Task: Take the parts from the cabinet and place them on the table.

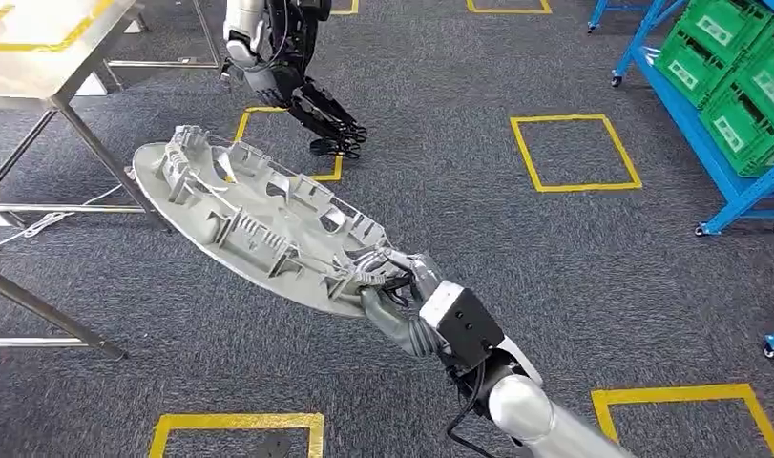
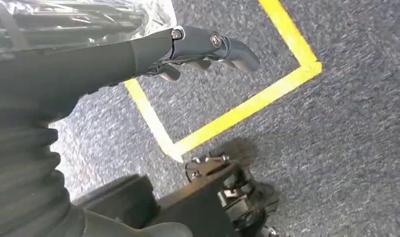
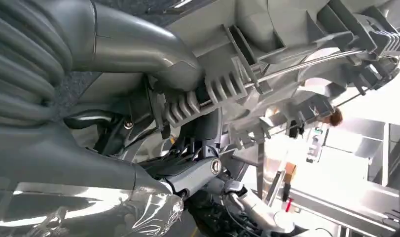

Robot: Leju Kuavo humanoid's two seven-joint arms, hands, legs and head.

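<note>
A large grey oval plastic part (image 1: pixel 249 219) with ribs and clips on its upper face hangs over the carpet, tilted. My right hand (image 1: pixel 392 296) grips it at its near edge. In the right wrist view the thumb (image 3: pixel 138 44) presses on a ribbed clip of the part (image 3: pixel 296 44), and the fingers lie underneath. My left hand (image 1: pixel 311 105) hangs at my side above the floor. In the left wrist view that hand (image 2: pixel 188 47) holds nothing, and its fingers reach out over a yellow floor line.
A steel table (image 1: pixel 39 57) stands at the far left, its legs close to the part's far end. A blue rack (image 1: pixel 707 134) with green crates (image 1: pixel 736 76) stands at the right. Yellow taped squares (image 1: pixel 574 153) mark the grey carpet.
</note>
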